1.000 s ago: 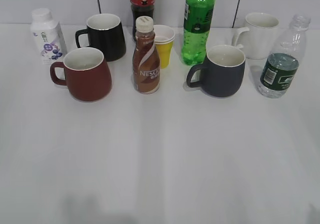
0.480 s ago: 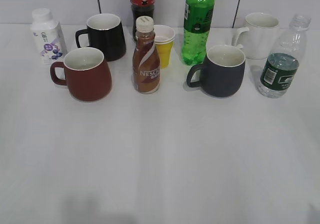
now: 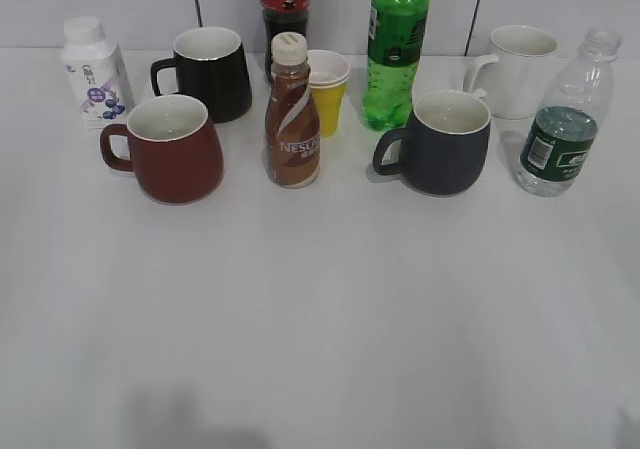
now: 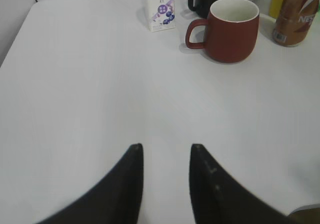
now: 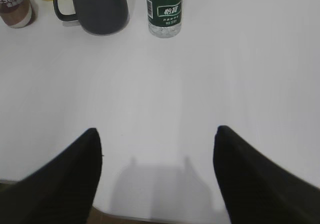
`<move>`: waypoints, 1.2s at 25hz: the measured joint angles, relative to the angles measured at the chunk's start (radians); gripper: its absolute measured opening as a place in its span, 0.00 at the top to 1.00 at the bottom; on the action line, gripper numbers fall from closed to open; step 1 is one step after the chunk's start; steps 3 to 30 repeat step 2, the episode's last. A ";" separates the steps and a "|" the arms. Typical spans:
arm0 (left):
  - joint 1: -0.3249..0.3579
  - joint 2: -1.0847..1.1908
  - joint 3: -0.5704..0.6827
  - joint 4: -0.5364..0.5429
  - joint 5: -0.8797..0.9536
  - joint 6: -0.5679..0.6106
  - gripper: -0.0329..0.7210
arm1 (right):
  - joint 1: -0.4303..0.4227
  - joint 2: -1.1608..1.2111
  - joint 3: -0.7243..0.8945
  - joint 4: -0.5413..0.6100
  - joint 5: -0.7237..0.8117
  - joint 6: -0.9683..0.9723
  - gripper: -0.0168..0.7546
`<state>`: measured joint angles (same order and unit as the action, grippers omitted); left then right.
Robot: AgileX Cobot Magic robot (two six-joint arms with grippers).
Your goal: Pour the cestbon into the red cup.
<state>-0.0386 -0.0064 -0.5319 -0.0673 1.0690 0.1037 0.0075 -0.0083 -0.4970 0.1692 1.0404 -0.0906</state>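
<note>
Cestbon (image 3: 563, 137) at the table's 2 o'clock, red cup (image 3: 172, 149) at 10 o'clock. Uncapped, thin-walled, probably light and crushable: grip gently at the label. Right gripper (image 5: 157, 141) wide apart, left gripper (image 4: 165, 154) narrow, both empty

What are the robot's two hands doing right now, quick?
Left end effector: open, holding nothing.
Right end effector: open wide, holding nothing.

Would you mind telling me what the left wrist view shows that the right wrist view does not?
Only the left wrist view shows the red cup, the white carton, and the left pincer, slightly parted. Only the right wrist view shows the cestbon, the navy-grey mug, and the right pincer, spread wide. Both show the brown Nescafe bottle and the white table.
</note>
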 joint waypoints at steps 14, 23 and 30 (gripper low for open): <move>0.000 0.000 0.000 0.000 0.000 0.000 0.64 | 0.000 0.000 0.000 0.000 0.000 0.000 0.30; 0.000 0.000 0.000 0.000 0.000 0.000 0.64 | 0.000 0.000 0.000 0.000 0.000 0.000 0.30; 0.000 0.000 0.000 0.000 0.000 0.000 0.64 | 0.000 0.000 0.000 0.000 0.000 0.000 0.30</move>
